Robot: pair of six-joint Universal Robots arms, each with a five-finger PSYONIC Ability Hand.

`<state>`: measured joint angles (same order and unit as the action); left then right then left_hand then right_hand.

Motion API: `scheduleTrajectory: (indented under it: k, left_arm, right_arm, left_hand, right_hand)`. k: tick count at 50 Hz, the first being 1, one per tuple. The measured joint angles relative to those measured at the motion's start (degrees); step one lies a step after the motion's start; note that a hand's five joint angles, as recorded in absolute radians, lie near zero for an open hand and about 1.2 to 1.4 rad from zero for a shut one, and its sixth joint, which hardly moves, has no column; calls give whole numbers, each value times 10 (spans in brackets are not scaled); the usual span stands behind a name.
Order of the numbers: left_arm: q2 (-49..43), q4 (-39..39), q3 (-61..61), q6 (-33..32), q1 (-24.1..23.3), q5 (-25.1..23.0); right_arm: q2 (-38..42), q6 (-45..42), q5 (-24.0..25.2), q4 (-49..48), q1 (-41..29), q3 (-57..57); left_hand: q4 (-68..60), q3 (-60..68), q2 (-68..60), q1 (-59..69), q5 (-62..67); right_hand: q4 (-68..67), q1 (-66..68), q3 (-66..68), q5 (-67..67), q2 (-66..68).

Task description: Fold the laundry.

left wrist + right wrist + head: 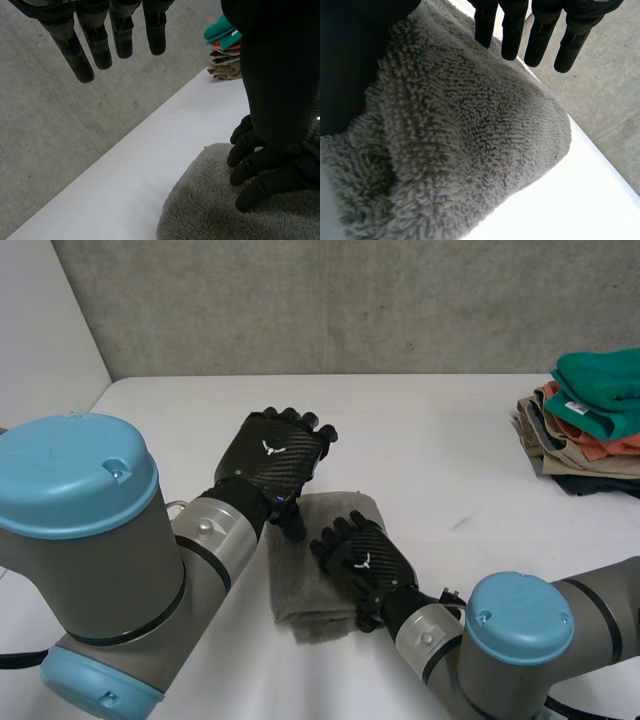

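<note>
My right hand (365, 560) rests open on the long grey towel (300, 585); my left hand (272, 455) hangs wide over its far end.

The towel (315, 590) lies on the desk's (420, 450) near middle with the right hand (362, 558) on top of it, the left hand (270, 458) at, perhaps above, its far left corner, and a clothes stack (590, 420) well apart, far right.

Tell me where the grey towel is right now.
In the head view the towel lies folded on the table, under the right hand and beside the left hand, well left of the clothes pile.
</note>
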<state>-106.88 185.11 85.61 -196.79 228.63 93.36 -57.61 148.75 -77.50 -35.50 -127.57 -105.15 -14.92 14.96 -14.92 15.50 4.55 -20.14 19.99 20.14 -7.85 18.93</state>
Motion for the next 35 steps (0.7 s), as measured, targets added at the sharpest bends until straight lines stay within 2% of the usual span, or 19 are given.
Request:
scheduleTrajectory:
  k: [9,16,23,35]
  left_arm:
    - [3,0,3,0,0,0]
    - [5,1,4,0,0,0]
    - [7,1,5,0,0,-1]
    - [13,1,1,0,-2,-3]
  right_arm:
    - [9,-4,4,1,1,27]
    - [27,-2,8,2,1,48]
    - [33,1,8,1,1,70]
    - [47,3,5,8,10,119]
  left_hand:
    - [0,0,0,0,0]
    - [0,0,0,0,0]
    - [0,0,0,0,0]
    - [0,0,0,0,0]
  right_hand:
    - [-32,34,34,-46,35]
    - [-234,220,238,-231,253]
    - [-378,334,378,-371,386]
    - [-480,391,459,-452,463]
